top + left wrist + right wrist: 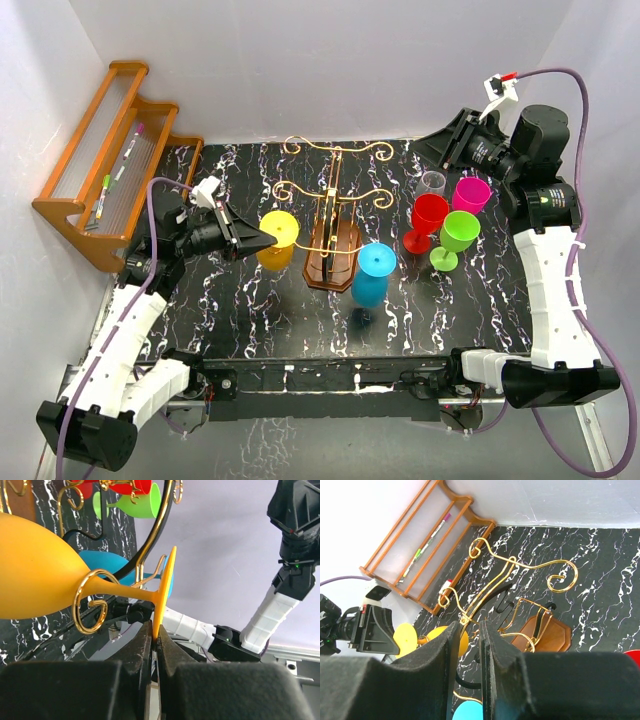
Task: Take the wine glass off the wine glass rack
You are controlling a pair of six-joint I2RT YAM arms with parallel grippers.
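One yellow wine glass [280, 250], hung by its stem in a gold wire hook [90, 600] on the left side of the rack [332, 262], mid-bench; left jaws clamped on its foot [165, 587]. Best drawn out of the hook's open side, toward the bench's front edge. Right jaws slightly apart, empty.

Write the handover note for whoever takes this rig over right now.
Left gripper: shut on the foot of the yellow wine glass.
Right gripper: slightly open, empty, away from the wine glass rack.
Glass: stem hooked in a gold wire arm of the rack.
Done: foot gripped. Left: draw the glass clear of the wire.
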